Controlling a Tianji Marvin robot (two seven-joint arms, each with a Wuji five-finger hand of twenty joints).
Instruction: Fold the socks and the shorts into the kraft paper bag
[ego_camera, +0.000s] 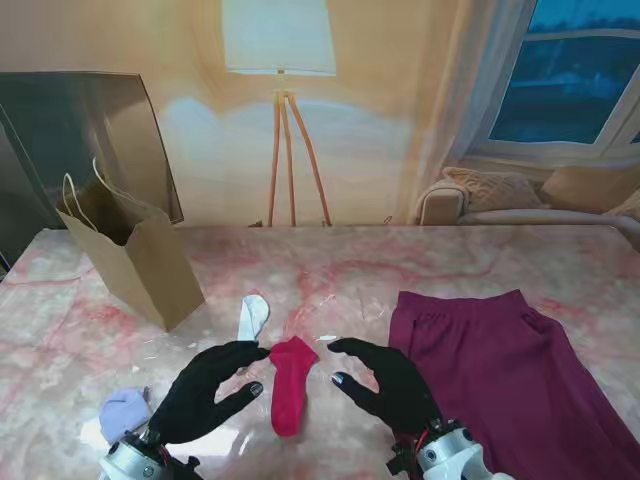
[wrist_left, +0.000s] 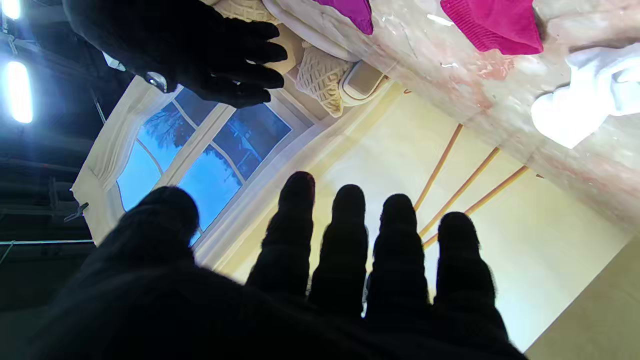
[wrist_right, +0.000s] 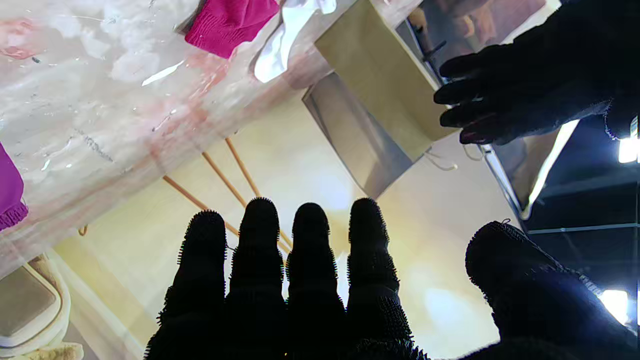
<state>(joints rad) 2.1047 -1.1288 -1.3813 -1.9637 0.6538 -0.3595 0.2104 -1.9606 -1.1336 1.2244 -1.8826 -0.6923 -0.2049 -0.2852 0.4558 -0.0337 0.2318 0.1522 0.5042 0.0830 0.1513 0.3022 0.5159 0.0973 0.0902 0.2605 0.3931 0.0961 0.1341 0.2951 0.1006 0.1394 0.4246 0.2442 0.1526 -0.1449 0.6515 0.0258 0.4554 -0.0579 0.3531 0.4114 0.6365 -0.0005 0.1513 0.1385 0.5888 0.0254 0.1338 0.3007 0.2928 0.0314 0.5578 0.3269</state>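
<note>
Both our robot hands, left robot hand (ego_camera: 208, 393) and right robot hand (ego_camera: 385, 382), hover empty with fingers spread either side of the red sock (ego_camera: 290, 381), seemingly poised to fold it, with maroon shorts (ego_camera: 500, 375) at three o'clock and kraft paper bag (ego_camera: 135, 262) at ten o'clock.

Pink marble table (ego_camera: 420, 265); behind it a tripod floor lamp (ego_camera: 283, 100), warm yellow wall, beige sofa (ego_camera: 500, 200) beneath a dusk-blue window (ego_camera: 570, 75).
</note>
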